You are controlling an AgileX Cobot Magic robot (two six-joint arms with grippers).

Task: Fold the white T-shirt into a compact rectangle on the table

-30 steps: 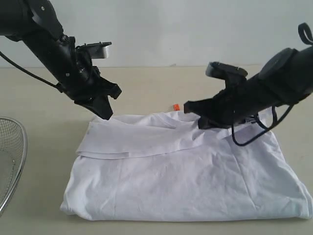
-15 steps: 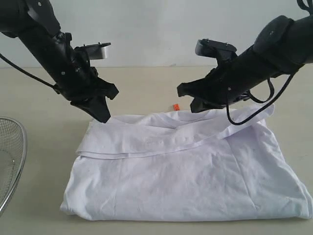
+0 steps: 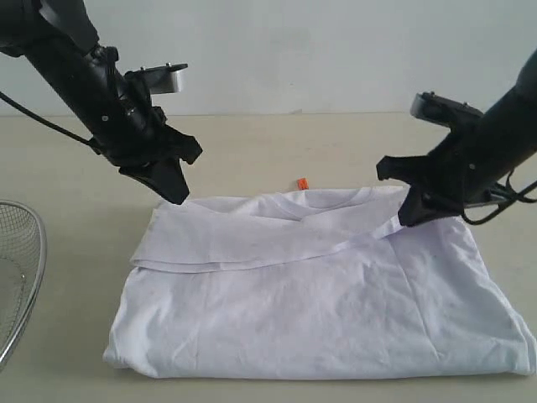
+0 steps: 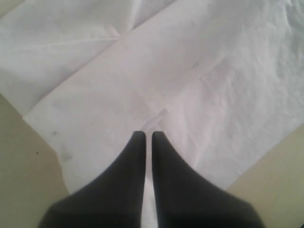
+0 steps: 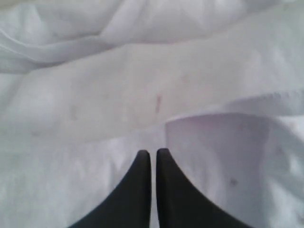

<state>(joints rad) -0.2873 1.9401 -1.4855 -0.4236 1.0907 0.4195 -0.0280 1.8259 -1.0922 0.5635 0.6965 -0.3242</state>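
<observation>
The white T-shirt [image 3: 319, 311] lies plain side up on the table [image 3: 252, 143], with a sleeve folded across its upper part and a small orange neck tag [image 3: 302, 184] at the far edge. My left gripper [image 3: 178, 198] hovers shut just above the shirt's far-left corner. In the left wrist view its fingertips [image 4: 148, 134] point onto flat cloth [image 4: 190, 71]. My right gripper [image 3: 408, 220] is shut and sits low at the right end of the folded strip. In the right wrist view its tips [image 5: 153, 152] rest near a hemmed fold [image 5: 228, 107]. No cloth shows pinched in either.
A round wire-mesh basket [image 3: 21, 277] pokes in at the left edge. The right arm's cable [image 3: 503, 197] loops over the shirt's far-right corner. Bare tabletop surrounds the shirt, and a pale wall stands behind.
The right gripper rose from the collar, then swung right and came down at the right end of the folded strip. The left gripper barely moved. The shirt's upper right edge shifted slightly.
</observation>
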